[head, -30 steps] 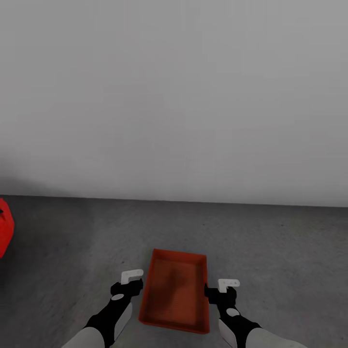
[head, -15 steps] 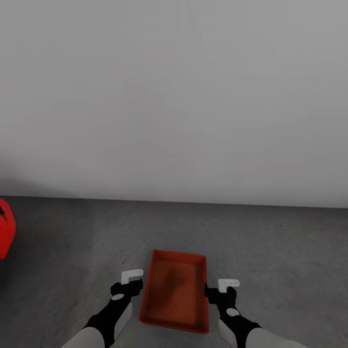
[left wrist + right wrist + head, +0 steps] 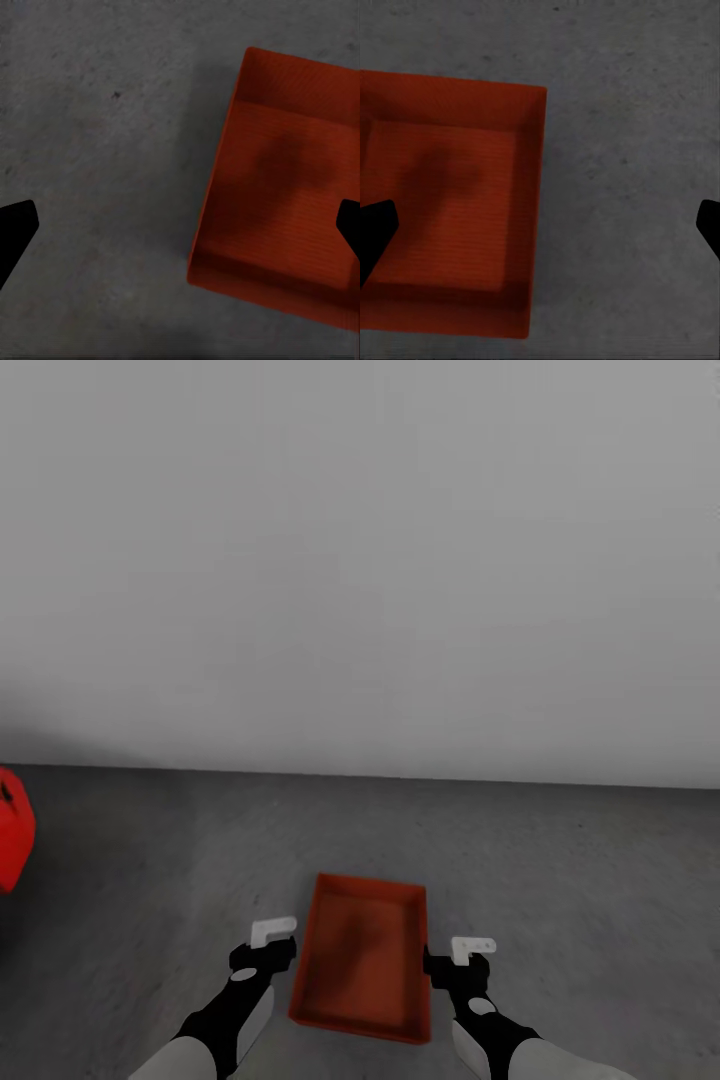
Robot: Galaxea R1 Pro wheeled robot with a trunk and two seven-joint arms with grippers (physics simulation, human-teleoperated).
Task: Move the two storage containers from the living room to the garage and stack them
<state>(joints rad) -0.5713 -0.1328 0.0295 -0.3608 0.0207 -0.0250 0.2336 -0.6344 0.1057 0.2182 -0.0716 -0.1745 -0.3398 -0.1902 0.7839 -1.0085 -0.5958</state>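
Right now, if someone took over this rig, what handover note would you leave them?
Left gripper: open, empty, beside the bin's left wall.
Right gripper: open, empty, beside its right wall.
One orange-red storage container rests on the dark grey floor in the garage, between both arms, near the pale wall; a red car sits at far left.
Done: one bin placed, as it seems.
Left: a second bin, apparently, to stack on top.

One orange-red bin (image 3: pixel 362 958) on the grey floor (image 3: pixel 560 860), two grippers, left (image 3: pixel 268 943) and right (image 3: pixel 462 958), one red car (image 3: pixel 12 828) at far left.
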